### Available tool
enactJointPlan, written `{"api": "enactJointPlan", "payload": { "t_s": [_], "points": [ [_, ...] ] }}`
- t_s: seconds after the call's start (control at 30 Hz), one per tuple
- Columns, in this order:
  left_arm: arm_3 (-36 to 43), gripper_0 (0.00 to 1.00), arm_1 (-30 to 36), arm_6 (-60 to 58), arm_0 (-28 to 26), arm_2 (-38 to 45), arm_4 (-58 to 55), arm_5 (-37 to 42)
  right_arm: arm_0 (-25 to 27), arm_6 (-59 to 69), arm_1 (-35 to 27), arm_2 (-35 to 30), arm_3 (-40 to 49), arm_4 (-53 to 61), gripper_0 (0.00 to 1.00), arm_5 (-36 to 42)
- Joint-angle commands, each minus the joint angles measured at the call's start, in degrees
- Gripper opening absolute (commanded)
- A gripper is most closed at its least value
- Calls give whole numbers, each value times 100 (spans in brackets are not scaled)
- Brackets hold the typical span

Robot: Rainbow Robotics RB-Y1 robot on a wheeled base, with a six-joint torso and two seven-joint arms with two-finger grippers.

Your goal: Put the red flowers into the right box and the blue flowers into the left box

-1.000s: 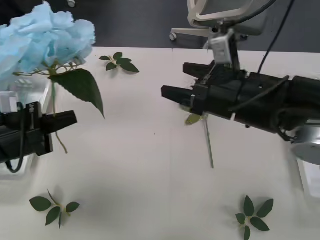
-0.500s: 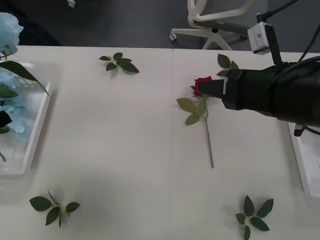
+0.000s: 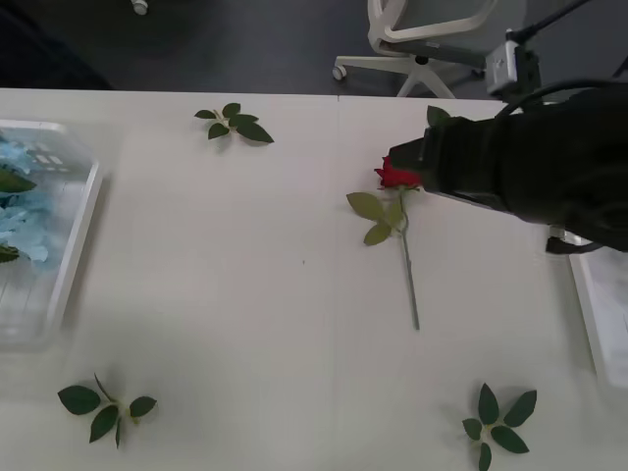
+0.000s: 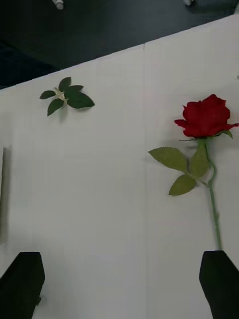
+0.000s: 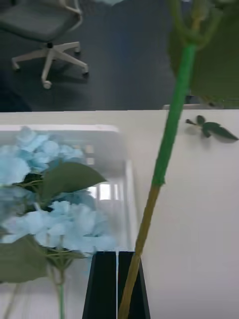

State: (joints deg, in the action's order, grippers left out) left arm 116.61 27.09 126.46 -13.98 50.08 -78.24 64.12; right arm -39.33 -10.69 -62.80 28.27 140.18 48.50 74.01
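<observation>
While a long green hydrangea stem (image 5: 172, 124) is pinched between the closed fingers of the left gripper (image 5: 117, 285), other blue flowers (image 5: 50, 219) are seen lying just below and ahead of it in the left box (image 5: 127, 172). The held stem is gripped low down and leans away from the fingers, its bloom out of frame above. A slip or a swing is judged possible. If the stem is let go off-centre, the head could be dropped on the rim or onto the table (image 3: 245, 294) beside the box.

Farther right, one of the red flowers (image 4: 205, 117) is shown flat on the table ahead of the right gripper (image 4: 122, 284). The fingers are spread wide and nothing is held. The thin stem (image 4: 214, 209) is lined up with one finger rather than with the gap between the two. Should the fingers be closed from here, the stem could be nudged aside or missed, or a leaf could be caught instead. The right box (image 3: 587, 304) is seen past the arm, well apart from the rose.
</observation>
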Motion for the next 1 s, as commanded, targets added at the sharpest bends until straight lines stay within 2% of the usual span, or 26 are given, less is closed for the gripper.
{"api": "enactJointPlan", "payload": {
  "t_s": [0.03, 0.23, 0.5, 0.7, 1.0],
  "points": [
    [64, 0, 201, -640, 89, 28, 784, -277, -593, 287, 163, 742, -632, -359, 92, 43],
    [-173, 0, 201, -719, 423, 19, 1900, -277, -1094, 234, 515, 1392, -1678, -561, 92, 17],
    [-877, 0, 209, -736, 950, -34, 2937, -277, -1428, 93, 945, 2034, -2838, -939, 92, -212],
    [-1298, 1, 201, -754, 1196, -192, 3579, -277, -1411, -276, 1235, 2368, -3656, -1264, 92, -608],
    [-2002, 0, 201, -789, 1442, -579, 4053, -637, -1244, -1331, 1745, 2420, -4649, -1308, 92, -757]
  ]
}}
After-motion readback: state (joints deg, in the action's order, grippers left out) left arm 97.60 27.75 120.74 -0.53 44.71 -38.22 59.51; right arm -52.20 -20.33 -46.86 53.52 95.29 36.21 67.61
